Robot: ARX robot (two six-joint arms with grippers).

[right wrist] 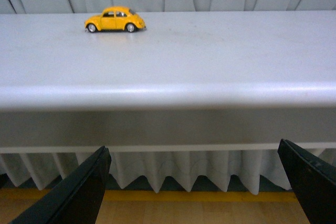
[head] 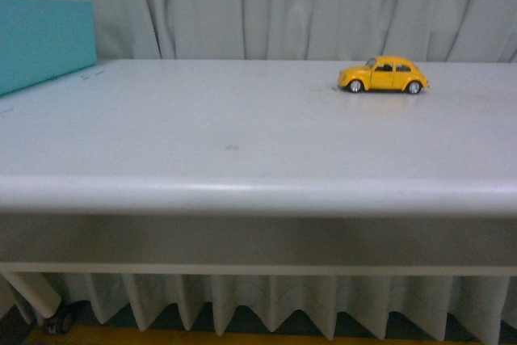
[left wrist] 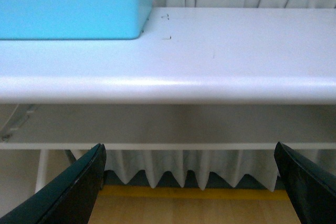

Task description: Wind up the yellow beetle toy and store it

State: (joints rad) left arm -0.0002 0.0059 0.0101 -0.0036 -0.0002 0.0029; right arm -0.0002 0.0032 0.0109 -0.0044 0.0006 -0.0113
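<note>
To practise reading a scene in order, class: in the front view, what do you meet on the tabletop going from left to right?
teal box → small dark mark → yellow beetle toy

Front camera looks across the table (head: 242,135) from just above its near edge. Wrist cameras sit lower, facing that edge. Right wrist shares the yellow beetle toy (head: 384,75) with front; left, the teal box (head: 40,38).
</note>
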